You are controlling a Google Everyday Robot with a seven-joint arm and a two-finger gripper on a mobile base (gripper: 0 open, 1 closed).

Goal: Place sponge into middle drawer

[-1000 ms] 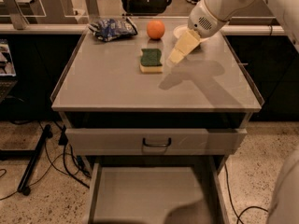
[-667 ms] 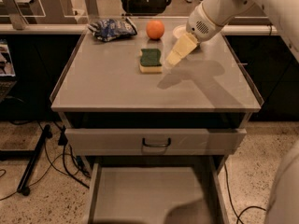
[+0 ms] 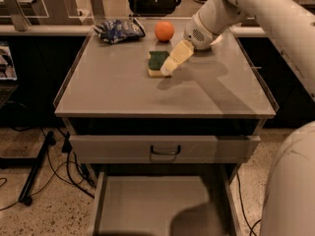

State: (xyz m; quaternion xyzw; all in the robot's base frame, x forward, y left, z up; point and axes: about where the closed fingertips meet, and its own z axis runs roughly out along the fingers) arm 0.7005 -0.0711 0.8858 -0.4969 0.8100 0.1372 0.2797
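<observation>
**Camera view (sole view).** All positions are given relative to the sponge (image 3: 157, 63).

1. The sponge lies flat on the counter (image 3: 123, 95). Its dark green face is up and pale yellow foam shows along its near edge. It sits in the far half of the top, roughly mid-width.

2. The claw (image 3: 168, 71) is a pale, tapering piece that slants down from the upper right. Its tip is at the sponge's near right corner and overlaps that corner in this view. The tip hangs above the sponge without touching it. Whether the claw is wide or narrow cannot be told.

3. The white arm (image 3: 231, 6) runs up and to the right of the sponge, out of frame.

4. An orange fruit (image 3: 164, 31) stands behind the sponge, slightly to its right and apart from it.

5. A crumpled blue-and-white bag (image 3: 118, 30) lies behind the sponge to the left, well apart from it.

6. Below the counter's near edge, in front of the sponge, is a grey drawer front (image 3: 206, 149) with a small black handle.

7. Under that front the middle drawer (image 3: 147, 205) is pulled out toward the camera. Its flat grey floor is exposed, with a shadow over its right part. It is well apart from the sponge, which is not in it.

8. A rounded white robot body (image 3: 293, 191) fills the lower right corner, in front of the sponge and to its right.
</observation>
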